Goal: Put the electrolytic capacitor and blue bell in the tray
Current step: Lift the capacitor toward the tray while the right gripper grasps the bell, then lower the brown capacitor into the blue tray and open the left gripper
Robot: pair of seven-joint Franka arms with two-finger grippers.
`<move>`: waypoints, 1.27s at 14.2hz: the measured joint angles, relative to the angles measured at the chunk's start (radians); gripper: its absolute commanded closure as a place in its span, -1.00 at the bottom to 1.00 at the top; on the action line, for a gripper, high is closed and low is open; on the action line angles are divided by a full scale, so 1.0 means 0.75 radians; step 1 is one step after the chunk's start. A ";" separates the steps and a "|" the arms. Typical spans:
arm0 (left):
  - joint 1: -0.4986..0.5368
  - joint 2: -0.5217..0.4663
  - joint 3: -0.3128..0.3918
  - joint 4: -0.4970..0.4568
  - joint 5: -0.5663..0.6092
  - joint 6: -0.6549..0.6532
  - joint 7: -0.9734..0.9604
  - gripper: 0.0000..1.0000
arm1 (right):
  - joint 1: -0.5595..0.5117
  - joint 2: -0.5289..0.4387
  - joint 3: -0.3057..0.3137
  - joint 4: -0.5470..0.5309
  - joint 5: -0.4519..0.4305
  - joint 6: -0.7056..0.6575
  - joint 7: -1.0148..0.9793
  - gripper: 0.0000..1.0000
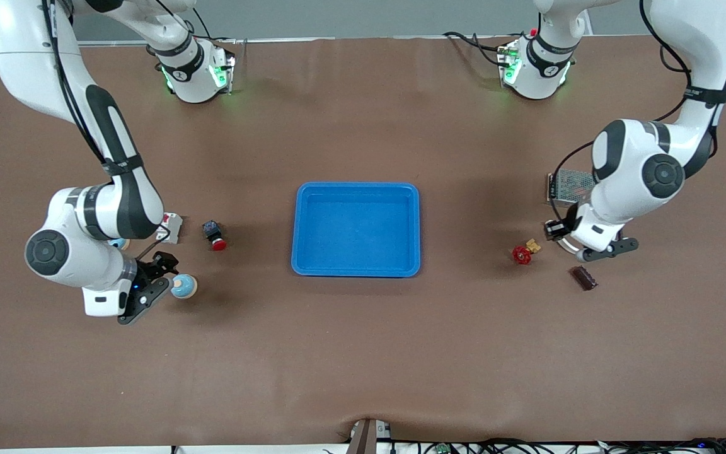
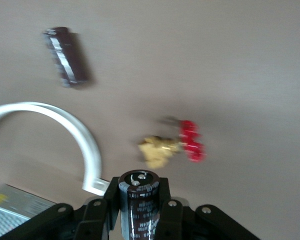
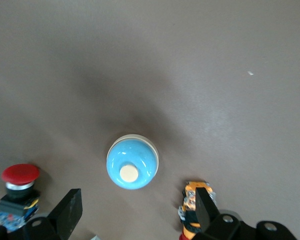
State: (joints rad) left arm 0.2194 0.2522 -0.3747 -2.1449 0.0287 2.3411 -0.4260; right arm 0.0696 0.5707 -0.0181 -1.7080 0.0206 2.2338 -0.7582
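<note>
My left gripper [image 2: 139, 194] is shut on the electrolytic capacitor [image 2: 138, 207], a dark cylinder with a silver-marked top standing up between the jaws. In the front view this gripper [image 1: 556, 231] is beside the red-handled brass valve [image 1: 524, 253], toward the left arm's end of the table. The blue bell [image 3: 132, 161], round with a cream button, sits on the table [image 1: 183, 285] toward the right arm's end. My right gripper [image 3: 136, 210] hangs open just beside it, nothing between its fingers [image 3: 67, 211]. The bright-blue tray [image 1: 357, 187] lies mid-table with nothing in it.
A second dark cylinder [image 1: 583, 277], a white curved handle and a metal mesh box [image 1: 568, 186] lie by the left gripper. A red push button [image 1: 214, 234], a small white box [image 1: 171, 227] and an orange part [image 3: 191, 207] lie near the bell.
</note>
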 measured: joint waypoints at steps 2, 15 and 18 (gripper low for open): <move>-0.054 0.003 -0.040 0.040 0.000 -0.039 -0.130 1.00 | 0.003 0.013 0.002 -0.031 0.000 0.038 -0.002 -1.00; -0.565 0.299 -0.050 0.353 0.000 -0.045 -1.033 1.00 | 0.007 0.093 0.004 -0.043 0.000 0.129 -0.026 -1.00; -0.632 0.380 -0.047 0.417 0.000 -0.045 -1.211 1.00 | 0.007 0.100 0.004 -0.048 0.000 0.143 -0.026 -1.00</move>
State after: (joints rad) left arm -0.2546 0.5372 -0.4102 -1.8318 0.0287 2.3073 -1.3345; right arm 0.0749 0.6454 -0.0152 -1.7437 0.0206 2.3412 -0.7779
